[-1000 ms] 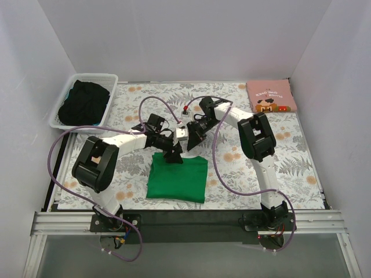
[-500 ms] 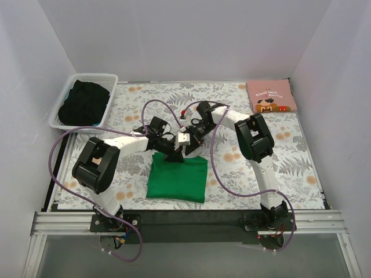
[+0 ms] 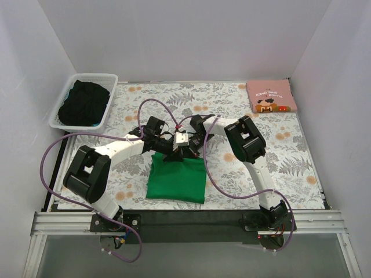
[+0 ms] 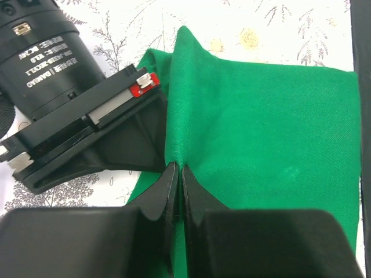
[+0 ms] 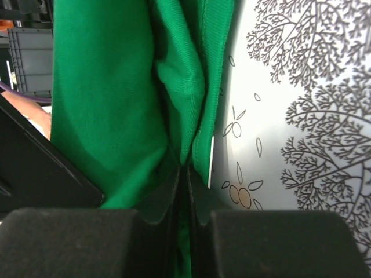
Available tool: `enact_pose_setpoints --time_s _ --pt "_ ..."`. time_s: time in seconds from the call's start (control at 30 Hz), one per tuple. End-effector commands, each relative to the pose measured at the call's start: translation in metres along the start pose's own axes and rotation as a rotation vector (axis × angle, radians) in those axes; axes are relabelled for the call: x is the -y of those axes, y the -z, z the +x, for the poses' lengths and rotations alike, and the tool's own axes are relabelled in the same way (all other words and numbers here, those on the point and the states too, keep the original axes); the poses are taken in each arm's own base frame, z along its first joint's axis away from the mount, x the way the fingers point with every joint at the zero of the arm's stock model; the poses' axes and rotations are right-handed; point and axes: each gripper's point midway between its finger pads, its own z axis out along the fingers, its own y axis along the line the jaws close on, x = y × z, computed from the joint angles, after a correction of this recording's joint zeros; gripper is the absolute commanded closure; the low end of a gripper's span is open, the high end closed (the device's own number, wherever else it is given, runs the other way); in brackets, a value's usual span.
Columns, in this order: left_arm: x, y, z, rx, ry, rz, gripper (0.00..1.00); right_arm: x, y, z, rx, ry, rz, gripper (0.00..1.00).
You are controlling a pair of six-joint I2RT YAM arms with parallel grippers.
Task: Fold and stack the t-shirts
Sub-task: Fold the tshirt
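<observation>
The left end effector [image 4: 175,169] and right end effector [image 5: 183,168] are both pinching the far edge of the folded green t-shirt [image 3: 177,180].

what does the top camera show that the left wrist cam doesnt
Only the top view shows the white basket holding dark cloth at the far left, and the pink t-shirt folded at the far right corner.

Only the left wrist view shows the left gripper shut on a raised ridge of green cloth, and a small red label on the right gripper.

Both show the green t-shirt on the floral table cloth, with the two grippers at its far edge.
</observation>
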Motion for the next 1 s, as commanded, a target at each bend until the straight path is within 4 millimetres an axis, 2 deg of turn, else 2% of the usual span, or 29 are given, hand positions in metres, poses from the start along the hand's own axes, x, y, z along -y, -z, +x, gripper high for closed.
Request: enact_pose_setpoints --time_s 0.0,0.2,0.3,0.43,0.57,0.7,0.8,0.93,0.97 --pt "-0.009 0.012 -0.029 0.042 -0.091 -0.053 1.0 0.01 -0.002 0.009 -0.012 0.014 0.001 0.86" --pt "-0.032 0.021 -0.053 0.079 -0.121 -0.11 1.0 0.018 -0.006 0.025 -0.036 -0.003 0.008 0.86" --pt "-0.04 0.023 -0.058 0.088 -0.131 -0.122 1.0 0.019 -0.006 0.028 -0.04 -0.004 0.008 0.86" --pt "-0.047 0.021 -0.052 0.077 -0.135 -0.124 1.0 0.018 -0.005 0.026 -0.038 0.006 0.011 0.86" --pt "-0.043 0.017 -0.039 0.059 -0.127 -0.11 1.0 0.015 0.003 0.012 -0.019 0.037 0.041 0.85" --pt "-0.039 0.015 -0.033 0.057 -0.11 -0.106 1.0 0.016 0.021 -0.01 0.004 0.1 0.137 0.79" --pt "-0.041 0.014 -0.029 0.048 -0.102 -0.117 1.0 0.016 0.046 -0.033 0.023 0.185 0.29 0.68" --pt "-0.05 0.011 -0.014 -0.001 -0.076 -0.15 1.0 0.017 0.095 -0.07 0.1 0.26 0.472 0.49" --pt "-0.054 0.011 -0.014 -0.006 -0.071 -0.159 0.96 0.016 0.117 -0.086 0.145 0.286 0.514 0.44"
